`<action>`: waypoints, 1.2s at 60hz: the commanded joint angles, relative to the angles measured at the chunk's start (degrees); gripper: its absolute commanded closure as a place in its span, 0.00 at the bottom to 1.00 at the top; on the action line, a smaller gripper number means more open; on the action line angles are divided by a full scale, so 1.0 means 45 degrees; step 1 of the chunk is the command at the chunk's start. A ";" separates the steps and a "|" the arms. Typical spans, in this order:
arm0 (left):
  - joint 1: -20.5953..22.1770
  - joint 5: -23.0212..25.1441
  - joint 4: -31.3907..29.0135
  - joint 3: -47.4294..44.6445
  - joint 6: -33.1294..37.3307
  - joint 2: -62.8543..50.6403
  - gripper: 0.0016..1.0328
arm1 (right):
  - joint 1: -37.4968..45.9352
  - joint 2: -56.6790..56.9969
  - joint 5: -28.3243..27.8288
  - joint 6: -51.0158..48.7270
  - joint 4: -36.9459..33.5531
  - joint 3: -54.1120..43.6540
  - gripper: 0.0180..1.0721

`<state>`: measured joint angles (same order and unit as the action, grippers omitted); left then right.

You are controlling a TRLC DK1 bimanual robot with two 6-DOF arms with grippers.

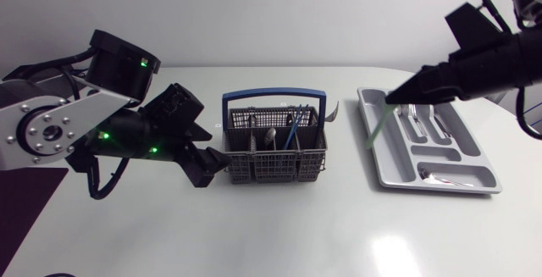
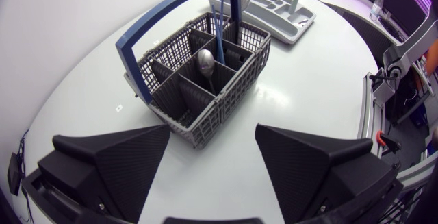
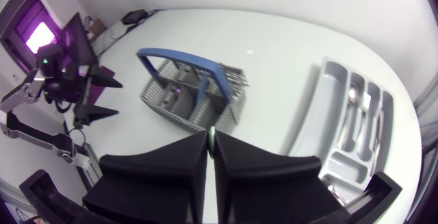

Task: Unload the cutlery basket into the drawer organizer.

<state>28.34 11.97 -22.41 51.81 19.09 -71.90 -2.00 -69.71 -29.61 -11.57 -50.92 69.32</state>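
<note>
Green-handled utensil (image 1: pixel 378 127) hangs clamped in your right gripper (image 1: pixel 391 97) over the organizer (image 1: pixel 389 171) (toward its 9 o'clock edge). Your left gripper (image 1: pixel 212 165) gapes open at 9 o'clock of the basket (image 1: pixel 275 165), which sits mid-table.

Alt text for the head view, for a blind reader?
The right arm's black gripper, shut on a light green plastic utensil, holds it at the grey plastic drawer organizer. The left arm's black gripper sits open beside the grey mesh cutlery basket with a blue handle.
</note>
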 commanded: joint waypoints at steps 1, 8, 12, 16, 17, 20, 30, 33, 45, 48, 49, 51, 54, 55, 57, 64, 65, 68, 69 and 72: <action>0.0168 0.0017 -0.0078 0.0596 -0.0317 -0.0468 0.16 | 0.1069 0.0296 0.0563 -0.1100 -0.0326 -0.0775 0.95; 0.0285 0.0017 -0.0078 0.0869 -0.0395 -0.0800 0.16 | 0.2241 0.0492 0.2556 -0.1940 0.0455 -0.1674 0.95; 0.0324 0.0017 -0.0078 0.1006 -0.0532 -0.0956 0.16 | 0.2808 0.0453 0.3571 -0.2213 0.1354 -0.2318 0.95; 0.0304 -0.0003 -0.0078 0.1123 -0.0649 -0.1093 0.16 | 0.3452 0.0238 0.4040 -0.2565 0.1881 -0.2768 0.95; 0.0304 -0.0003 -0.0078 0.1143 -0.0688 -0.1132 0.16 | 0.3608 0.0199 0.4138 -0.2643 0.1979 -0.2865 0.95; 0.0285 -0.0042 -0.0117 0.1201 -0.0766 -0.1249 0.16 | 0.4019 0.0062 0.4606 -0.2819 0.2369 -0.3158 0.95; 0.0246 -0.0296 -0.0390 0.1494 -0.1079 -0.1484 0.16 | 0.4898 -0.0270 0.6052 -0.3288 0.4166 -0.4037 0.95; 0.0246 -0.0452 -0.0527 0.1611 -0.1098 -0.1523 0.16 | 0.5034 -0.0329 0.6286 -0.3385 0.4401 -0.4213 0.95; 0.0382 -0.0589 -0.0664 0.1748 -0.1352 -0.1620 0.16 | 0.5405 -0.1422 0.6931 -0.3698 0.5963 -0.4740 0.95; 0.0402 -0.0589 -0.0722 0.1768 -0.1372 -0.1620 0.16 | 0.5405 -0.1715 0.7126 -0.3678 0.6236 -0.4838 0.94; 0.0422 -0.0608 -0.0742 0.1787 -0.1372 -0.1620 0.16 | 0.5405 -0.1793 0.7184 -0.3678 0.6334 -0.4877 0.94; 0.0441 -0.0628 -0.0761 0.1787 -0.1372 -0.1620 0.16 | 0.5405 -0.1872 0.7282 -0.3678 0.6569 -0.4975 0.94; 0.0480 -0.0687 -0.0781 0.1787 -0.1372 -0.1620 0.16 | 0.5366 -0.2028 0.7438 -0.3678 0.6920 -0.5131 0.94; 0.0500 -0.0706 -0.0800 0.1787 -0.1391 -0.1620 0.16 | 0.5327 -0.2086 0.7477 -0.3659 0.6998 -0.5170 0.94; 0.0519 -0.0745 -0.0820 0.1787 -0.1391 -0.1620 0.16 | 0.5269 -0.2223 0.7536 -0.3639 0.7135 -0.5228 0.94; 0.0675 -0.0843 -0.0859 0.1768 -0.1450 -0.1601 0.16 | 0.4956 -0.2750 0.7829 -0.3541 0.7701 -0.5502 0.84; 0.0675 -0.0843 -0.0878 0.1768 -0.1450 -0.1601 0.16 | 0.4917 -0.2790 0.7829 -0.3522 0.7760 -0.5561 0.80; 0.0714 -0.0862 -0.0917 0.1768 -0.1469 -0.1581 0.16 | 0.4722 -0.2829 0.7888 -0.3483 0.7955 -0.5736 0.68; 0.0714 -0.0882 -0.0917 0.1768 -0.1469 -0.1581 0.16 | 0.4663 -0.2848 0.7946 -0.3483 0.7994 -0.5814 0.68; 0.0734 -0.0901 -0.0937 0.1748 -0.1469 -0.1542 0.16 | 0.4487 -0.2887 0.7966 -0.3405 0.8053 -0.5912 0.68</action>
<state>31.22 8.47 -25.69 58.15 13.47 -78.17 19.51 -81.45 5.63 -27.24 -15.53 44.64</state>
